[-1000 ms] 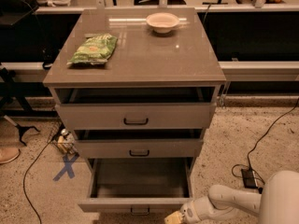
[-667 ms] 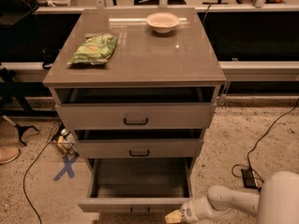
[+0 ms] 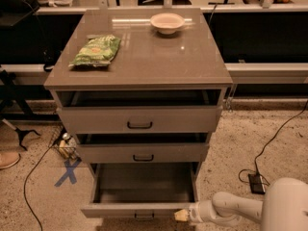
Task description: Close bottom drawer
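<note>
The bottom drawer (image 3: 139,209) is the lowest of three grey-beige cabinet drawers and stands pulled far out, its deep grey box (image 3: 144,182) open and bare. Its small dark handle (image 3: 144,217) shows at the frame's lower edge. My gripper (image 3: 182,215) reaches in from the lower right on a white arm (image 3: 231,209) and its pale tip sits against the right end of the drawer's front panel.
The top drawer (image 3: 139,119) and middle drawer (image 3: 142,153) stand slightly open. A green chip bag (image 3: 95,50) and a white bowl (image 3: 167,22) sit on the cabinet top. Cables (image 3: 274,138) and a blue floor cross (image 3: 67,172) lie beside the cabinet.
</note>
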Controlling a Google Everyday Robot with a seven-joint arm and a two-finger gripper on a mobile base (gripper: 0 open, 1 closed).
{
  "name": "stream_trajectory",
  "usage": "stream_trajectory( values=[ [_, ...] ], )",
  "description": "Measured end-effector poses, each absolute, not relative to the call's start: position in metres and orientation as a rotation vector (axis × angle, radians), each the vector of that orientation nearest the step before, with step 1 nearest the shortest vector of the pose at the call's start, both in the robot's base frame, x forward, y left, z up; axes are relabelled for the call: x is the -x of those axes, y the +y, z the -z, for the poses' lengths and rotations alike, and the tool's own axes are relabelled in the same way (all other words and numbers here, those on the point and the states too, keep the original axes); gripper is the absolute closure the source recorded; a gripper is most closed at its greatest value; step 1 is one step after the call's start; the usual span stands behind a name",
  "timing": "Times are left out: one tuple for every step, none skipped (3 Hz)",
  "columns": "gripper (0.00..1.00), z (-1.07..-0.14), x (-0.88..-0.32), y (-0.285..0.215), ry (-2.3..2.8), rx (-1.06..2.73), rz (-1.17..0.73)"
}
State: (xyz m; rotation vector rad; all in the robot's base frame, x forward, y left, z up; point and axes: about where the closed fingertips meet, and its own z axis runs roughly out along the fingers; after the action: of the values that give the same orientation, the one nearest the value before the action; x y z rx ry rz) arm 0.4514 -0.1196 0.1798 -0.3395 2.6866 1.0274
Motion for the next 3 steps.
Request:
stream_trajectory(
  values=[
    [1.00,-0.173,-0.470,-0.121,2.658,0.319,-0.980],
    [1.00,-0.168,-0.513,-0.116,2.567,0.293,-0.919],
    [1.00,-0.169,-0.534,-0.106,2.526,0.312,-0.905]
  ],
)
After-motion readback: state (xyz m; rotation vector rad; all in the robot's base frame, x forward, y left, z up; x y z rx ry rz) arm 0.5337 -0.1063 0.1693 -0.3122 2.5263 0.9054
